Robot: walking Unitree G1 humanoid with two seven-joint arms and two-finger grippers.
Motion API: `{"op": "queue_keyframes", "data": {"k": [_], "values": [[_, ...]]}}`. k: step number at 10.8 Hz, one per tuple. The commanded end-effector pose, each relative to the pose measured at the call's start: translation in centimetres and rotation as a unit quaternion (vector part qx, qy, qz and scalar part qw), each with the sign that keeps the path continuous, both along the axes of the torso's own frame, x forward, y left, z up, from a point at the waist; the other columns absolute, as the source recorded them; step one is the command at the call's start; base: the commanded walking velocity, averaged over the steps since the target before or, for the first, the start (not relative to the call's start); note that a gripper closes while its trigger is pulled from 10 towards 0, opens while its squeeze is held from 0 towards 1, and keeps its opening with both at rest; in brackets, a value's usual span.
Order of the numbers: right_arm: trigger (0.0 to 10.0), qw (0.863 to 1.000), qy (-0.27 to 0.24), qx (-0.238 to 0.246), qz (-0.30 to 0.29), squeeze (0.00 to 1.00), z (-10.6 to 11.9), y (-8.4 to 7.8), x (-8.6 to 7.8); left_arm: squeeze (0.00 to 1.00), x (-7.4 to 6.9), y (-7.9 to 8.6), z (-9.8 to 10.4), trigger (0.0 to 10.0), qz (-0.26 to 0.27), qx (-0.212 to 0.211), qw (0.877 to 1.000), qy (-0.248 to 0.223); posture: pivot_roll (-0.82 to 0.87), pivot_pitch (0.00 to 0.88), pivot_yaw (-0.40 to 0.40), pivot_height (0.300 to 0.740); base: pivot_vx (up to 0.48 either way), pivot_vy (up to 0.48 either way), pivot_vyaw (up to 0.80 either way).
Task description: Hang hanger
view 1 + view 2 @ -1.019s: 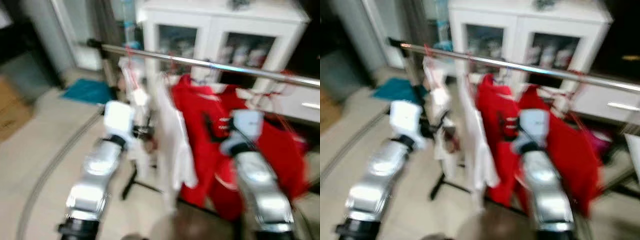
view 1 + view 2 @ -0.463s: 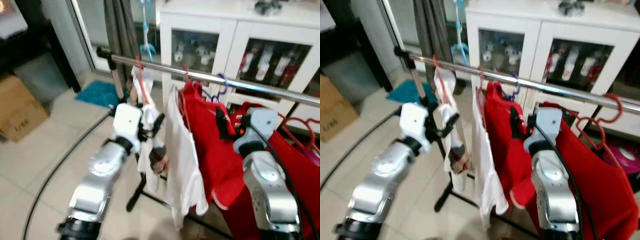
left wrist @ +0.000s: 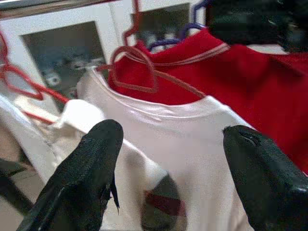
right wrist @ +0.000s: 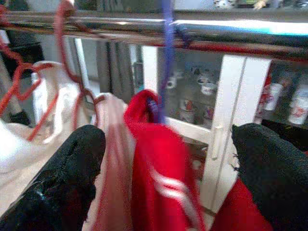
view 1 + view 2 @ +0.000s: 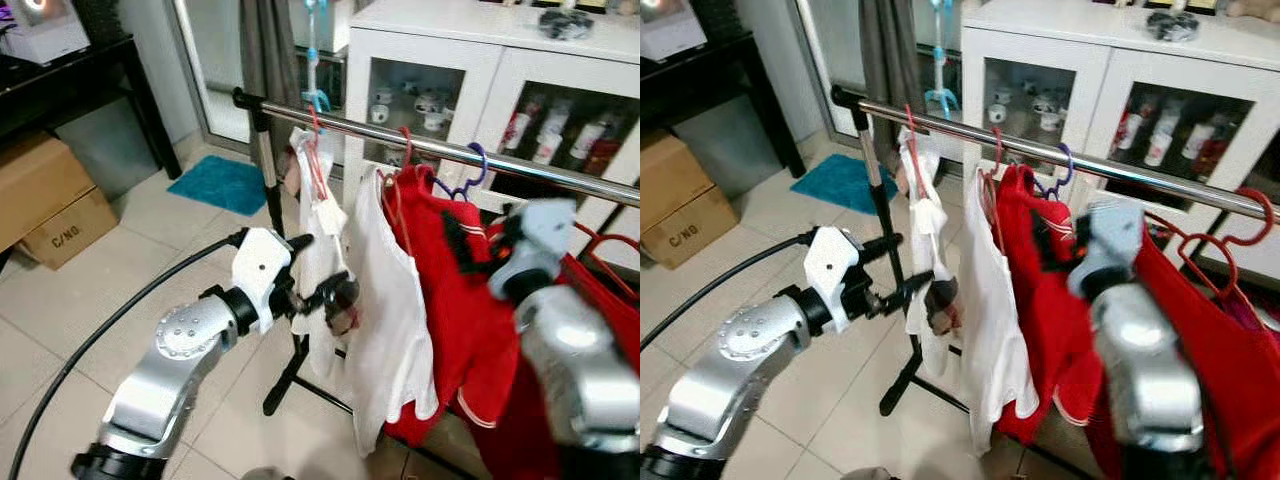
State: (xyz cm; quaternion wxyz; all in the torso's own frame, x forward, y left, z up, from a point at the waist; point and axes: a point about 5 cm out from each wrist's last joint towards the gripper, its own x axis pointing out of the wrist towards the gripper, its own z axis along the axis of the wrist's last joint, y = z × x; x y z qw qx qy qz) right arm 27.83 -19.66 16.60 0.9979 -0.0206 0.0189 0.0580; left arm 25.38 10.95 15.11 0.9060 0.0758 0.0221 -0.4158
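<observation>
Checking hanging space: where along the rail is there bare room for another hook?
The rail is bare between the purple hook and the far red hanger. From the pale cloth to the red shirt, hooks sit crowded.

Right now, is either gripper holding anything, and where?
Nothing is held. The left gripper is open facing the white shirt; the right gripper is open below the rail.

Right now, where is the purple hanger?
The purple hanger hooks over the metal rail in front of the white cabinet, holding the red shirt, just right of the white shirt.
</observation>
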Motion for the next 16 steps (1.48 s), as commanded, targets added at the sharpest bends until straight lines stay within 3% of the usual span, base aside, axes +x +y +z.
{"op": "queue_keyframes", "data": {"k": [1, 3, 6, 9, 13, 14, 15, 16], "values": [[10.0, 1.000, 0.010, 0.007, 0.002, 0.00, 0.2, -0.5, 0.4, 0.00, 0.1, -0.1, 0.7, 10.0, -0.018, 0.004, 1.000, -0.006, 0.10, 0.024, 0.063, 0.740, 0.000, 0.000, 0.00], [10.0, 0.996, 0.054, 0.017, 0.075, 0.00, 0.4, -1.6, 1.5, 0.00, -0.6, 0.1, 1.0, 10.0, -0.069, 0.013, 0.997, 0.013, 0.10, 0.018, 0.068, 0.740, 0.000, 0.000, 0.00], [10.0, 0.994, 0.090, -0.001, 0.066, 0.00, 1.3, -4.8, 3.3, 0.00, -1.1, 0.2, 0.9, 10.0, -0.092, 0.021, 0.995, 0.023, 0.10, 0.007, 0.057, 0.740, 0.000, 0.000, 0.00], [10.0, 0.986, 0.123, 0.034, 0.111, 0.00, 2.0, -5.9, 2.8, 0.00, -1.5, 0.5, 0.6, 10.0, -0.103, 0.026, 0.994, 0.037, 0.09, 0.000, 0.053, 0.740, 0.000, 0.000, 0.00], [10.0, 0.977, 0.174, 0.025, 0.122, 0.00, 0.8, -6.1, 2.2, 0.00, -1.8, 0.4, 0.4, 10.0, -0.118, 0.033, 0.991, 0.047, 0.09, 0.000, 0.057, 0.740, 0.000, 0.000, 0.00], [8.9, 0.975, 0.189, 0.020, 0.119, 0.00, 0.1, -5.9, 2.1, 0.00, -1.7, 0.4, 0.4, 10.0, -0.119, 0.034, 0.991, 0.047, 0.09, 0.000, 0.059, 0.740, 0.000, 0.000, 0.00], [4.0, 0.974, 0.193, 0.023, 0.117, 0.00, -0.2, -5.8, 2.1, 0.00, -1.7, 0.4, 0.5, 10.0, -0.121, 0.034, 0.991, 0.048, 0.10, 0.000, 0.059, 0.740, 0.000, 0.000, 0.00], [2.4, 0.974, 0.193, 0.027, 0.115, 0.00, -0.2, -5.8, 2.1, 0.00, -1.7, 0.3, 0.5, 10.0, -0.121, 0.033, 0.991, 0.048, 0.10, 0.000, 0.060, 0.740, 0.000, 0.000, 0.00]]}}
